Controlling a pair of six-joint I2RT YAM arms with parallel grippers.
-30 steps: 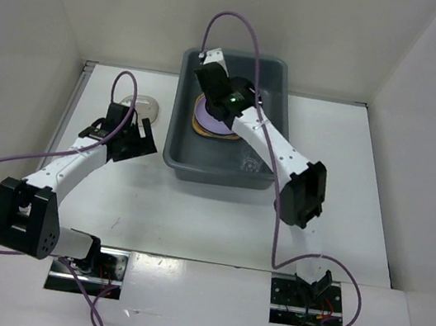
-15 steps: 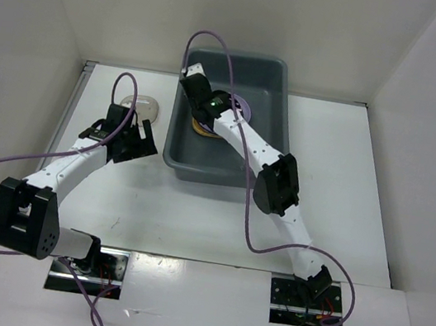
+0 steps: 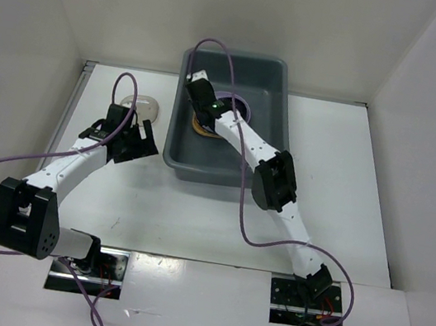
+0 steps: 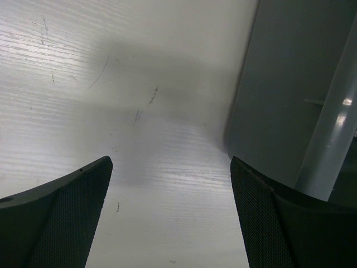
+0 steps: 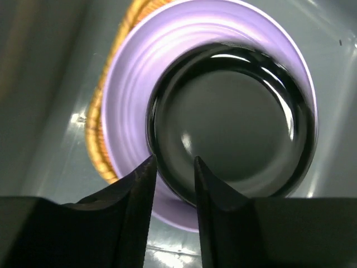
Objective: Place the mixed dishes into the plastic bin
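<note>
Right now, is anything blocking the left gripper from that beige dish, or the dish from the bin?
Nothing visible. The small beige dish sits on the table close to the left gripper; towards the plastic bin, only its wall rises.

Non-task items: white table inside a white enclosure.
Table [image 3: 192, 217] is matte white, with plain white walls [image 3: 127, 6] at left, back and right. A short dark scuff [image 3: 116, 222] marks its left front. The left wrist view shows fine scratches [image 4: 146, 103] on the surface. A white board [image 3: 193, 309] along the near edge has two dark rectangular cutouts [image 3: 113, 267].
</note>
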